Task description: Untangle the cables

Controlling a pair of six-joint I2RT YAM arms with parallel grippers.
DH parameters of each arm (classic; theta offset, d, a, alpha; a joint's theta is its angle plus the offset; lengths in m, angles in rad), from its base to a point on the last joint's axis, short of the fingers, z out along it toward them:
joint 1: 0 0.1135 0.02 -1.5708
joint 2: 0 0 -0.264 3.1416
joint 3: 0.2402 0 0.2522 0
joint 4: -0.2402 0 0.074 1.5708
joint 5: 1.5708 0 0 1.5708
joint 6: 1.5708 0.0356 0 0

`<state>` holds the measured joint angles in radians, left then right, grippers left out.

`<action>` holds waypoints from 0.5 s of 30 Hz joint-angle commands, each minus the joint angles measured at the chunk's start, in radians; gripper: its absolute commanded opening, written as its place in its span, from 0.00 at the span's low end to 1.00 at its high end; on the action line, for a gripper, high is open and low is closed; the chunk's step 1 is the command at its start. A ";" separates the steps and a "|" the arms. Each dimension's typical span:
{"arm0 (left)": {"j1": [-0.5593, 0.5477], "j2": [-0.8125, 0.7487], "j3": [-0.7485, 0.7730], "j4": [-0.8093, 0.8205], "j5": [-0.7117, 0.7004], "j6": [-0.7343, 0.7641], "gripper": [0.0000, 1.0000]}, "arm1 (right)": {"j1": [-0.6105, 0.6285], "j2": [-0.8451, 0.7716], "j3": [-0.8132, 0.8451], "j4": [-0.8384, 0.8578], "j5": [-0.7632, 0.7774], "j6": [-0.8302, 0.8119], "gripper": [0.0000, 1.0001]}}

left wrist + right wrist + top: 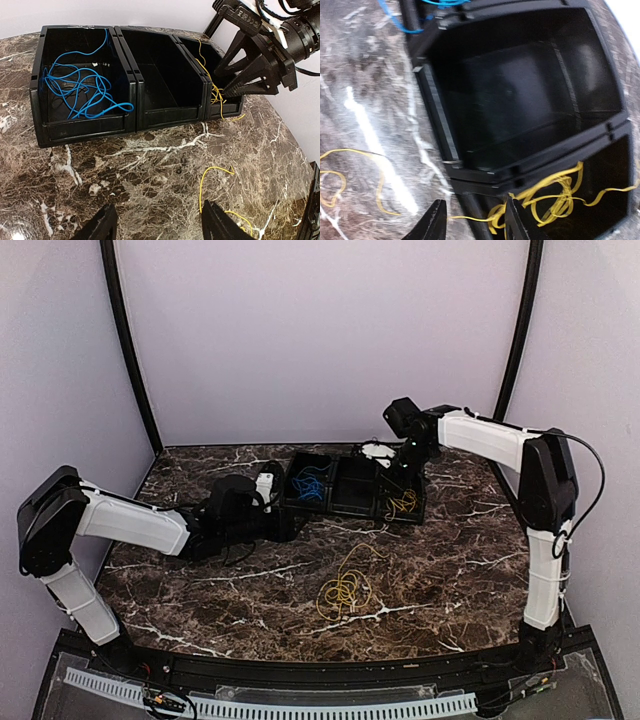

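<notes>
Three bins (352,510) stand in a row on the worktop (470,560), touching side to side. The blue cable (80,87) lies in a loose tangle inside the left bin, with one loop resting on its low front lip. A yellow cable (555,197) is bunched in the right bin and spills over the front wall, one strand trailing onto the worktop. A second yellow cable (345,590) lies coiled on the worktop in front of the bins, well apart from them.

My right claw (475,210) hangs over the front edge of the right bin, fingers partly open. The spilled yellow strand crosses the gap between them, and I cannot tell if it touches either finger. My left claw (157,207) sits low over the worktop in front of the bins, also partly open and gripping nothing. An end of the second yellow cable curls just beside its right finger (215,222).
</notes>
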<state>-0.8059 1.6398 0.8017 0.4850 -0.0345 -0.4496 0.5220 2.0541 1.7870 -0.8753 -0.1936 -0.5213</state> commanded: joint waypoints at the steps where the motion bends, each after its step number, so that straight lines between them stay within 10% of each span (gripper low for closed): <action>1: -0.001 -0.024 -0.003 0.012 0.006 -0.004 0.60 | 0.001 -0.057 0.002 0.066 0.190 0.025 0.41; 15: -0.001 -0.008 0.005 0.021 0.017 -0.008 0.60 | 0.006 -0.108 -0.108 -0.067 -0.050 -0.078 0.48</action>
<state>-0.8059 1.6398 0.8017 0.4854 -0.0269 -0.4534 0.5232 1.9278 1.7294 -0.8806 -0.2104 -0.5686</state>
